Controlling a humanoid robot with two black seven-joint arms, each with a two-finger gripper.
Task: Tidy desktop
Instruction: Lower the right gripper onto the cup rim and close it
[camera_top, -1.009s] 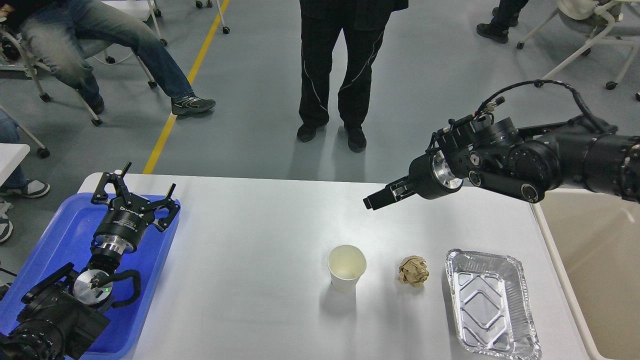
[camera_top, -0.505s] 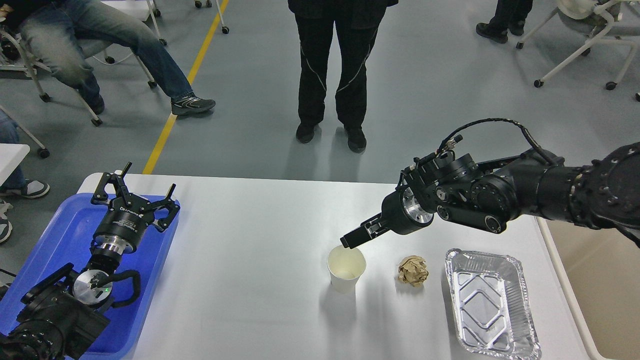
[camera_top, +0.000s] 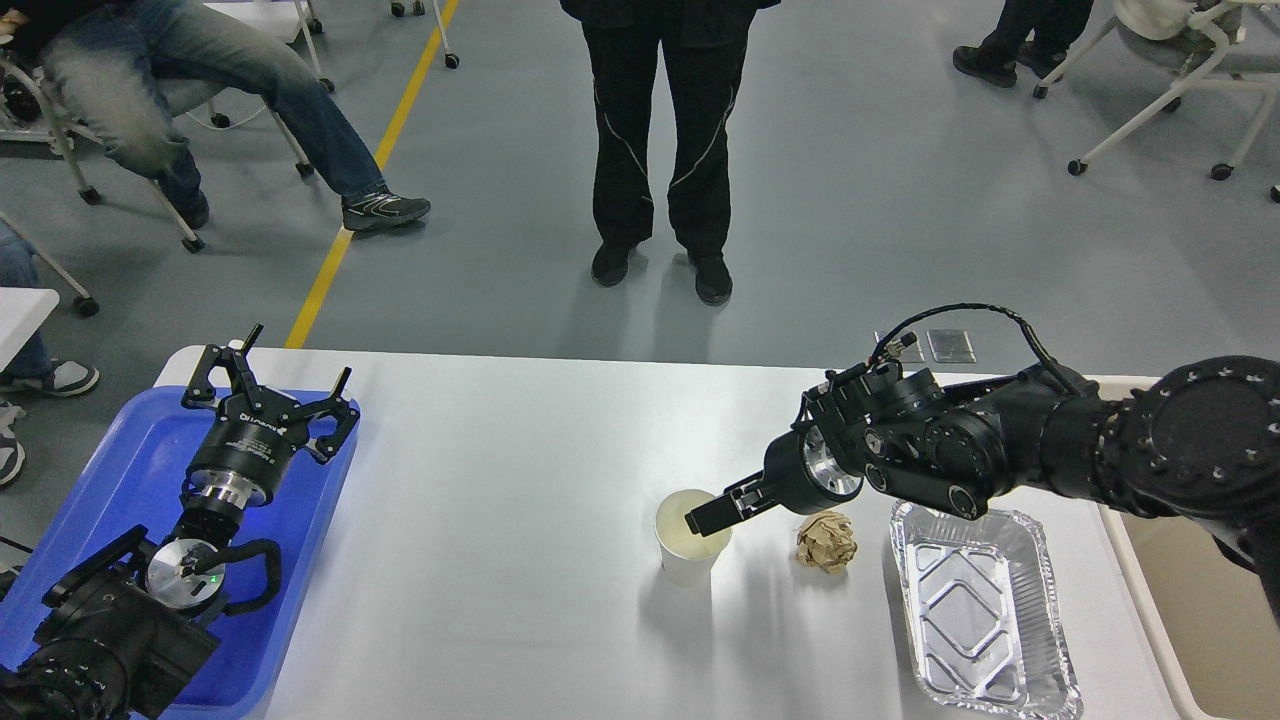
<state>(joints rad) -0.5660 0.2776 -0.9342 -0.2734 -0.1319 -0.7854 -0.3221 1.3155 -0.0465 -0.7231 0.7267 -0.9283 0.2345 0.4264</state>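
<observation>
Three loose items sit near right on the large white glossy desktop (camera_top: 480, 560): the light, crushable white paper cup (camera_top: 692, 545), rim-graspable, meets the right gripper (camera_top: 702, 521), fingers' spread unclear; left gripper (camera_top: 272, 385) spread wide.

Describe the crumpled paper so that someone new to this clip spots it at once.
On the white desktop, look at the row near the right front. The crumpled paper ball lies between the white paper cup and the foil tray. It alone is brown and wrinkled.

Right gripper (camera_top: 703, 520) reaches low leftward, fingers together; left gripper (camera_top: 268, 385) splayed wide, pointing up.
</observation>
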